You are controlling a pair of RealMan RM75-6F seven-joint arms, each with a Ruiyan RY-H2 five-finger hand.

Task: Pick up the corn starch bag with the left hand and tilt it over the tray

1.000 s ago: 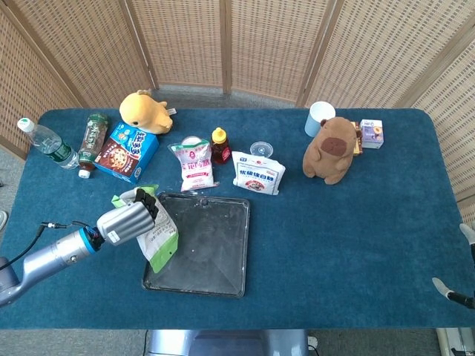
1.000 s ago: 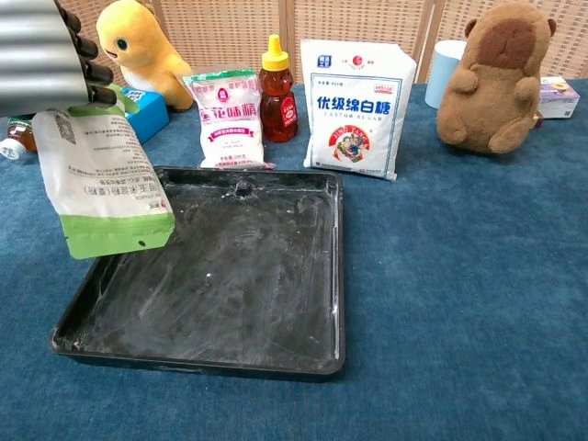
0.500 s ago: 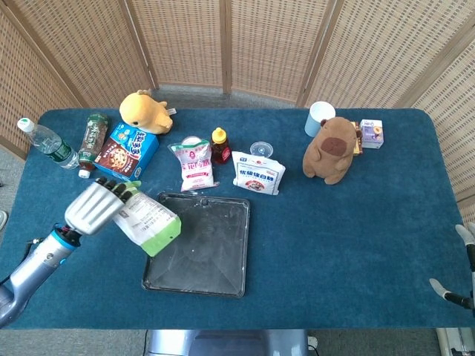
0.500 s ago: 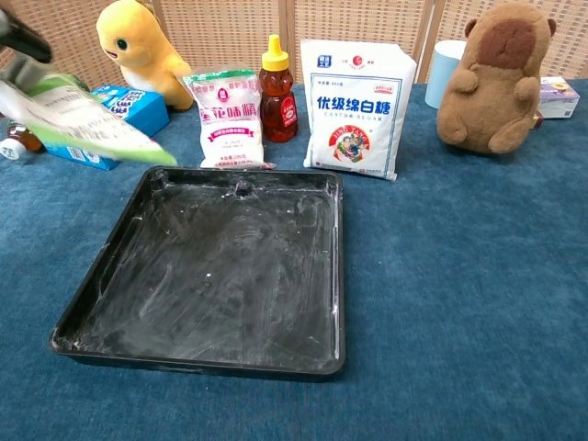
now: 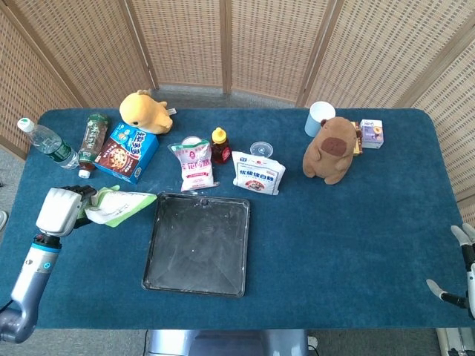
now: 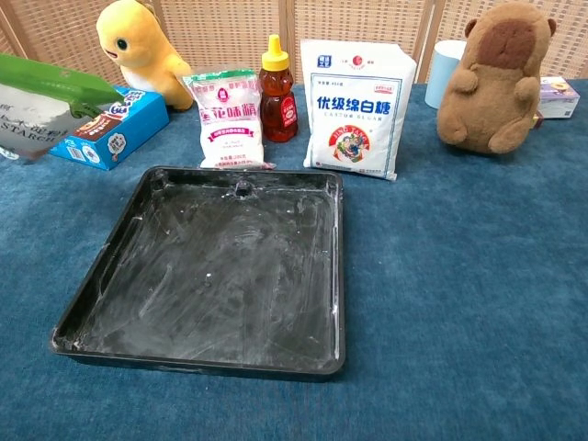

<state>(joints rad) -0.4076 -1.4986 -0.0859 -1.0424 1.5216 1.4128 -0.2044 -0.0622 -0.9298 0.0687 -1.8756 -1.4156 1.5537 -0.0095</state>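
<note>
My left hand (image 5: 65, 208) grips the white and green corn starch bag (image 5: 119, 207) to the left of the black tray (image 5: 165, 277). The bag lies nearly flat in the air, its green end toward the tray, clear of the tray's left rim. In the chest view only the bag (image 6: 48, 101) shows at the far left edge, above the table and left of the tray (image 6: 101, 259); the hand itself is out of that frame. The tray holds nothing but white smears. Fingers of my right hand (image 5: 460, 267) peek in at the lower right edge of the head view, spread and holding nothing.
Behind the tray stand a small white bag (image 5: 193, 163), a honey bottle (image 5: 220, 145), a large sugar bag (image 5: 257, 173) and a blue cookie box (image 5: 126, 152). Two bottles (image 5: 46, 144) lie far left. A yellow plush (image 5: 146, 111), brown plush (image 5: 331, 149) and cup (image 5: 320, 117) sit further back.
My left hand has swung the bag leftward off the tray and turned it from hanging down to lying nearly flat. The right hand has barely shifted.
</note>
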